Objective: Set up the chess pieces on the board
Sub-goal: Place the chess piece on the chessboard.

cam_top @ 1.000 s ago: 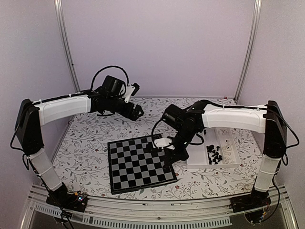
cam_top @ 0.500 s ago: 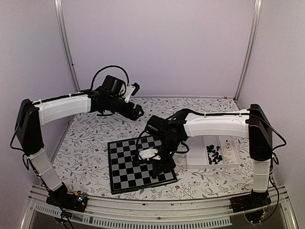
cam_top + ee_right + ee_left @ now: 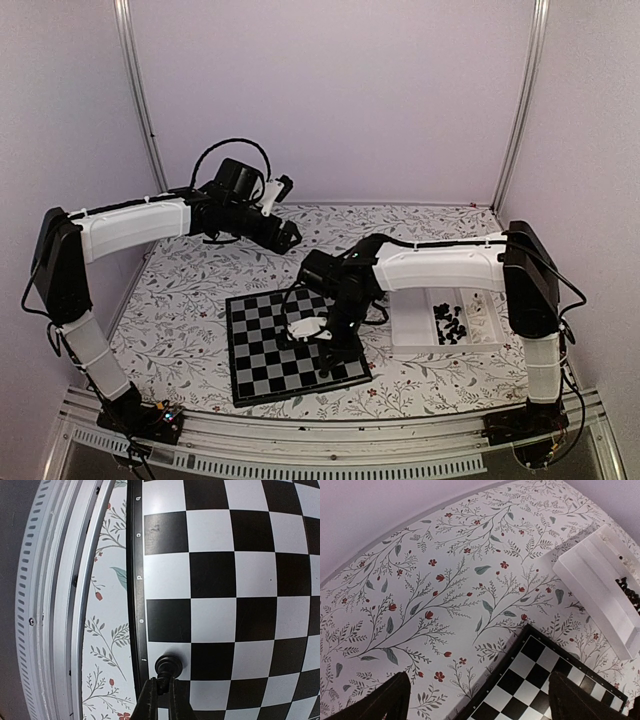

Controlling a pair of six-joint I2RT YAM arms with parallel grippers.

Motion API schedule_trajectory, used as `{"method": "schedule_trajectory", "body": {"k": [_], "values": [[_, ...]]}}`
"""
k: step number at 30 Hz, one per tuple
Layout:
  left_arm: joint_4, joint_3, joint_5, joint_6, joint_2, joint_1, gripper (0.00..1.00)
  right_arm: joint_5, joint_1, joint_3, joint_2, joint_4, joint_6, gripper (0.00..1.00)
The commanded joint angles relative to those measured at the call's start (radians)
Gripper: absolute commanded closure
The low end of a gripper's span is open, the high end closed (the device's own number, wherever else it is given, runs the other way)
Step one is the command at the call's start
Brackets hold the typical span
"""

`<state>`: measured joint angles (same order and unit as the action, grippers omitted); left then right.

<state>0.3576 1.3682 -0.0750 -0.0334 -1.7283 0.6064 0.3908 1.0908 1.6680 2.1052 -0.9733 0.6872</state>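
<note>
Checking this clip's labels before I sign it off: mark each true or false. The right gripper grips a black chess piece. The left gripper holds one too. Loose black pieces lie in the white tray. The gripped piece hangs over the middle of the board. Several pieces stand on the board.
1. The right gripper is shut on a black chess piece. True.
2. The left gripper holds one too. False: its jaws stand open and empty over the floral cloth.
3. Loose black pieces lie in the white tray. True.
4. The gripped piece hangs over the middle of the board. False: it is at the column beside the lettered border.
5. Several pieces stand on the board. False: the squares in view are bare.
</note>
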Motion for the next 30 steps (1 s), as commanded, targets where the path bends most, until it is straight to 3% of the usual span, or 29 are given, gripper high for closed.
{"method": "schedule_trajectory", "body": {"k": [1, 20, 28, 30], "values": [[0.009, 0.029, -0.015, 0.007, 0.016, 0.009, 0.02, -0.018, 0.009, 0.008, 0.011, -0.015, -0.006, 1.0], [0.012, 0.031, -0.016, 0.01, 0.015, 0.012, 0.02, 0.001, 0.022, 0.0, 0.017, -0.007, -0.015, 0.96], [0.014, 0.031, -0.018, 0.012, 0.013, 0.015, 0.02, -0.028, 0.023, -0.001, 0.013, 0.005, -0.021, 0.81], [0.014, 0.031, -0.019, 0.013, 0.014, 0.015, 0.02, -0.028, 0.023, 0.008, 0.005, -0.001, -0.024, 0.71]]}}
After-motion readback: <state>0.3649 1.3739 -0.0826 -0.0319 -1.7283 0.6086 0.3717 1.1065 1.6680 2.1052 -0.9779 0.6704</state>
